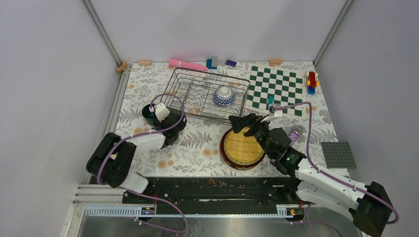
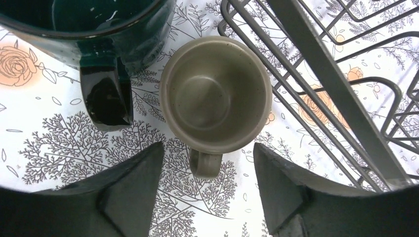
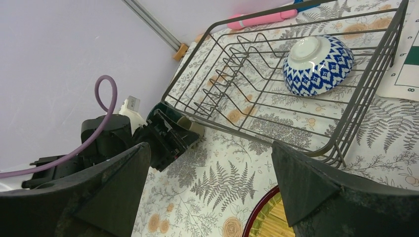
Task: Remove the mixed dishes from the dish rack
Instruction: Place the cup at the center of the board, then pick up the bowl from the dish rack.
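Left fingers (image 2: 116,197) apart, clear of olive cup (image 2: 216,96) | right fingers (image 3: 321,190) wide, empty

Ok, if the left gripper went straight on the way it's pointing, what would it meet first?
Probably the small olive cup, standing upright directly ahead of the open jaws, though exact depth is unclear.

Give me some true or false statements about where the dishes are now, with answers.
1. The patterned bowl lies upside down in the dish rack. True.
2. The olive cup sits inside the rack. False: it stands on the table beside the dark green mug.
3. The left gripper is clamped on the cup. False: its jaws are open, clear of it.
4. A woven-look yellow plate tops the stack on the table. True.
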`<state>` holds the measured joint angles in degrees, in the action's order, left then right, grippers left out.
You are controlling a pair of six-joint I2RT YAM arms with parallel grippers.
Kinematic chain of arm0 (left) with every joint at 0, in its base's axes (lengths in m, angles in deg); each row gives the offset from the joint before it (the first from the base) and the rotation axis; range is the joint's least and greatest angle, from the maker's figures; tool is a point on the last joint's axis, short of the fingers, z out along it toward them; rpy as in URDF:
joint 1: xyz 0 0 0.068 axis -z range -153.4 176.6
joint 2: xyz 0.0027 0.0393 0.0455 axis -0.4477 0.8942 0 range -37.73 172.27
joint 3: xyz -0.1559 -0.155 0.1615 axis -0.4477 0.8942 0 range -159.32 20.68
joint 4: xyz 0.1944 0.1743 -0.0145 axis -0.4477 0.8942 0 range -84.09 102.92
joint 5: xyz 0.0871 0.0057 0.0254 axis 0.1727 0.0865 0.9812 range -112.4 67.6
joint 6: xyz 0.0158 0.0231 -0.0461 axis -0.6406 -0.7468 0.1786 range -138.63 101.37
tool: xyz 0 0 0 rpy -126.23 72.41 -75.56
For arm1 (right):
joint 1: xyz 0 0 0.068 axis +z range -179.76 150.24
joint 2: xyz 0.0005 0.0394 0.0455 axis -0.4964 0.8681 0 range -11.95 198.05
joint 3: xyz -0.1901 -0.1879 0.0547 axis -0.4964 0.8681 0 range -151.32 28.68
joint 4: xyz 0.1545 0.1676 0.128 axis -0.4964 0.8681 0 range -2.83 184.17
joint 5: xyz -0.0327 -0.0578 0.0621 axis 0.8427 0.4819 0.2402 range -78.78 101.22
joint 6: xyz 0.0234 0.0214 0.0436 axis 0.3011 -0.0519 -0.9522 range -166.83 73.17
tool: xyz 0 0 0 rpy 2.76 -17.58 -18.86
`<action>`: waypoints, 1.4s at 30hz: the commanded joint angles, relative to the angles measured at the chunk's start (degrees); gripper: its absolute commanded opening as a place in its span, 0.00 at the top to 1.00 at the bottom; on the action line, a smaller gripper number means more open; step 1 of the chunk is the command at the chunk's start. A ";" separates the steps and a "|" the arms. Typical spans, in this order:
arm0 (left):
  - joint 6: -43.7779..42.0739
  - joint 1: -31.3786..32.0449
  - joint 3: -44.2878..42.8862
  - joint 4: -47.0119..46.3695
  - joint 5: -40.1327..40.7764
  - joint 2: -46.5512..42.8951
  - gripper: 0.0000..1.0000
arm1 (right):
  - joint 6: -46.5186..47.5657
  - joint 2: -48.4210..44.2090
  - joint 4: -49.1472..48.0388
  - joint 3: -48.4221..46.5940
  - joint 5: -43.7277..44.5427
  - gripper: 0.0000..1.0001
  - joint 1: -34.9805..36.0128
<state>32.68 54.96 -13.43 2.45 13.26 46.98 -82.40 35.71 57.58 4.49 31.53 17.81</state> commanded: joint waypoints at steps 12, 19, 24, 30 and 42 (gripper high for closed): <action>-1.10 4.95 1.14 2.55 4.63 -18.80 0.01 | 4.77 4.50 16.79 -13.33 5.06 0.00 0.33; -9.37 5.48 3.75 -2.24 -7.19 -30.10 0.01 | 9.63 17.34 31.88 -28.72 6.60 0.00 -0.72; -13.28 5.47 1.67 -1.44 -12.05 -32.50 0.01 | 12.13 31.03 41.56 -42.55 -2.75 0.00 -6.61; -15.66 5.39 -0.02 -2.19 -12.07 -31.45 0.01 | 17.32 47.74 48.02 -59.01 -8.89 0.01 -11.52; -18.04 5.04 -3.34 -3.50 -10.17 -25.64 0.01 | 20.97 71.08 55.83 -82.99 -7.15 0.07 -14.59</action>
<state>16.29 60.29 -14.15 2.56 2.68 20.60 -63.10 103.88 110.63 -73.27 24.10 4.69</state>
